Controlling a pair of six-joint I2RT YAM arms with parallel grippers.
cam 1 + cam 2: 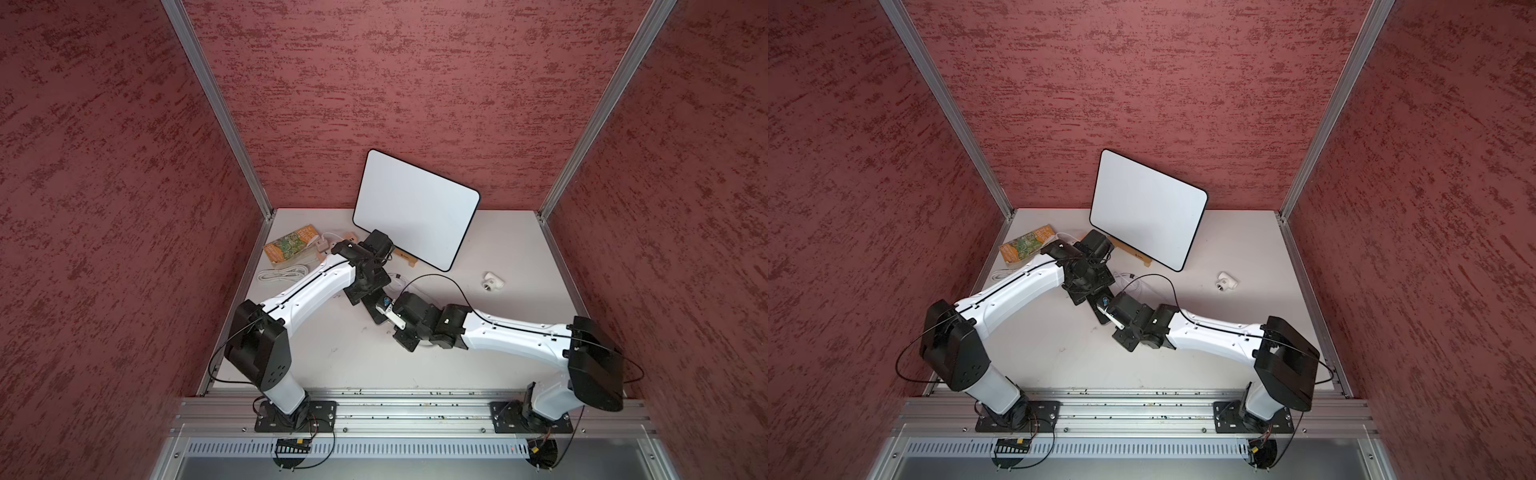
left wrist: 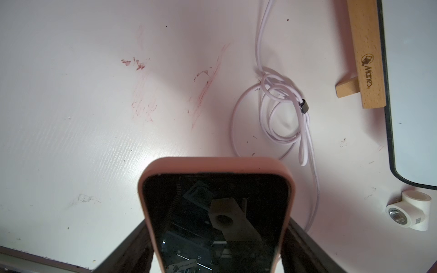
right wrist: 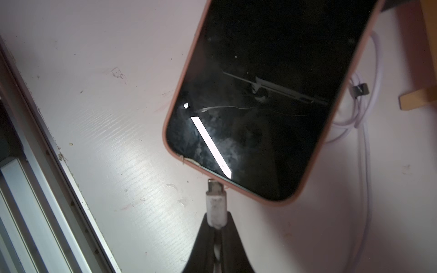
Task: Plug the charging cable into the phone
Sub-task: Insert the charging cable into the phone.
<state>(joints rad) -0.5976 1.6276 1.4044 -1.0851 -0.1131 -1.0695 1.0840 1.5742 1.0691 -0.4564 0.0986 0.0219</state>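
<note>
Phone [image 3: 260, 94] is held up over about mid-table, screen up and dark, pinkish rim all round. The left pincer [image 2: 215, 255] has it clamped by the long sides, one jaw on each edge in the left wrist view, so it's braced and shouldn't slide.

The charging cable [image 3: 215, 203] has its white plug body pinched tight in the right pincer [image 3: 216, 227]. The silver tip is right up against the phone's bottom edge, roughly where the port should be. Bare metal is showing between plug body and case, so I'd call it skewed to the phone and not started.

The rest of the cable lies in a loose coil [image 2: 279, 113] on the table [image 1: 415, 357], just beside the phone.

So: phone grabbed, plug grabbed, alignment still off. Left to do, I reckon: line the plug up, then a straight push until the metal disappears, then let go.

Going outward in a top view, from the phone:
- white board [image 1: 415, 208] on its wooden stand [image 2: 364, 59] at 12 to 1 o'clock
- white pipe fitting [image 1: 493, 282] at about 2 to 3 o'clock
- flat bundle of thicker cord [image 1: 282, 274] near 10 o'clock, colourful box [image 1: 291, 245] just past it
</note>
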